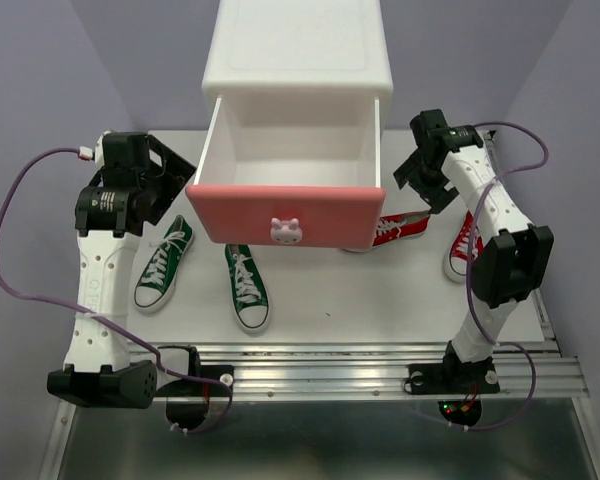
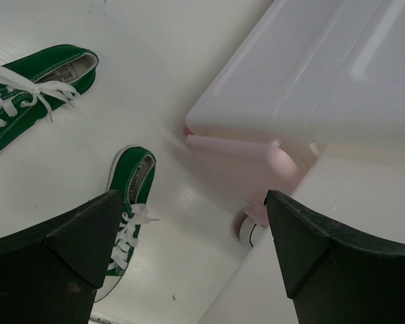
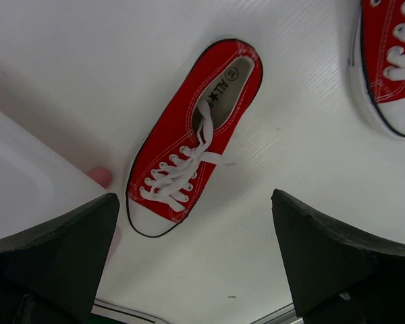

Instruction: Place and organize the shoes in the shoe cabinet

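The left claw hung wide open, gripping nothing, close beside the small white plastic shoe cabinet, whose dark pink drawer front with its white bunny knob stood pulled out. On the white bench under this claw, 1 green canvas sneaker lay partly behind a finger, and the other green canvas sneaker lay farther off. The right claw was equally wide open and held nothing. Directly below its gap lay 1 red canvas sneaker, laces up, with the other red canvas sneaker off to one side. All 4 shoes sat outside the cabinet.
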Controlling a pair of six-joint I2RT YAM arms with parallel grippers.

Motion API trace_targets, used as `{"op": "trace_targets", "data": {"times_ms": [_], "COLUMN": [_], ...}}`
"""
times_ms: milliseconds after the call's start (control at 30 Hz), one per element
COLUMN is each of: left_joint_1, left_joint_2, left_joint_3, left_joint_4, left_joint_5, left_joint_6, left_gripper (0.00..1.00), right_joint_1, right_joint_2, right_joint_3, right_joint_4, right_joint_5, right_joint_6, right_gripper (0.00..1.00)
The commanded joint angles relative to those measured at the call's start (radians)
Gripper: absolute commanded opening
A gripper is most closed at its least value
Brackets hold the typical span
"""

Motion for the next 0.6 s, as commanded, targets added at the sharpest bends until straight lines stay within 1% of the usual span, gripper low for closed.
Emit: {"op": "trace_targets", "data": {"times_ms": [0, 133, 267, 300, 433, 567], "left_joint_1": [0.001, 0.001, 0.001, 0.001, 0.001, 0.001], "left_joint_2": [-0.013, -0.023, -0.054, -0.059, -0.074, -0.077], "left_joint_3": [-0.025, -0.072, -0.127, -0.138, -0.147, -0.155], "left_joint_4": [0.002, 0.02, 0.031, 0.029, 0.016, -0.009], "left_joint_5": [0.022, 0.048, 0.056, 0.058, 0.058, 0.045], "left_joint_6": [0.029, 0.015, -0.002, -0.003, 0.026, 0.069], "left_gripper": [0.99, 0.99, 0.99, 0.99, 0.99, 0.99], "right_joint_1": [0.044, 0.053, 0.064, 0.064, 0.064, 0.064], "right_joint_2": [0.036, 0.091, 0.14, 0.145, 0.136, 0.152], "right_joint_3": [-0.054, -0.087, -0.078, -0.109, -0.222, -0.256], "right_joint_4": [0.074, 0.104, 0.041, 0.048, 0.168, 0.261], "right_joint_5": [-0.046, -0.069, -0.003, 0.002, -0.013, -0.003], "right_joint_6": [0.111, 0.161, 0.206, 0.208, 0.206, 0.218], "right_gripper": [1.0, 1.0, 1.0, 1.0, 1.0, 1.0]}}
